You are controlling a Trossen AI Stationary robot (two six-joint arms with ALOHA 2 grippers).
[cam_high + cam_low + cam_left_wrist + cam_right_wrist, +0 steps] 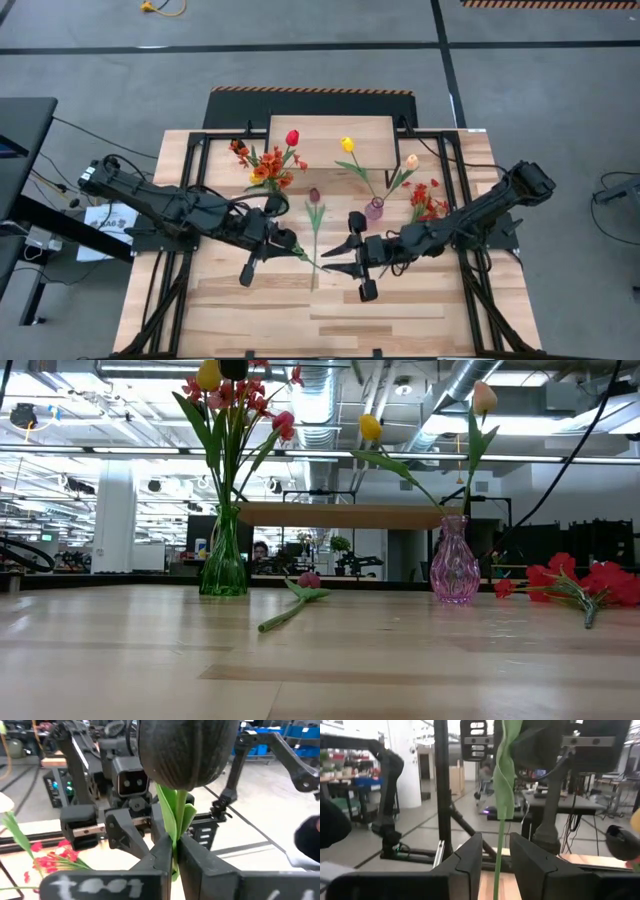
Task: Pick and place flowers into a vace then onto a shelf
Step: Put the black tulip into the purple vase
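Dark tulip [186, 750] looming above left gripper [174, 851], jaws clamped on its green stem, right gripper [496, 855] facing it, fingers [470, 857] slightly parted around the same stem, shelf [332, 142] beyond both.

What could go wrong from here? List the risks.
1. Only the left gripper is clamped on the black tulip. The right gripper has its jaws apart around the stem, so the heavy head may swing or slip.
2. Pulling the right gripper away could snag that stem.
3. The pink vase has a narrow neck that already holds a yellow tulip; a bump there might tip it.
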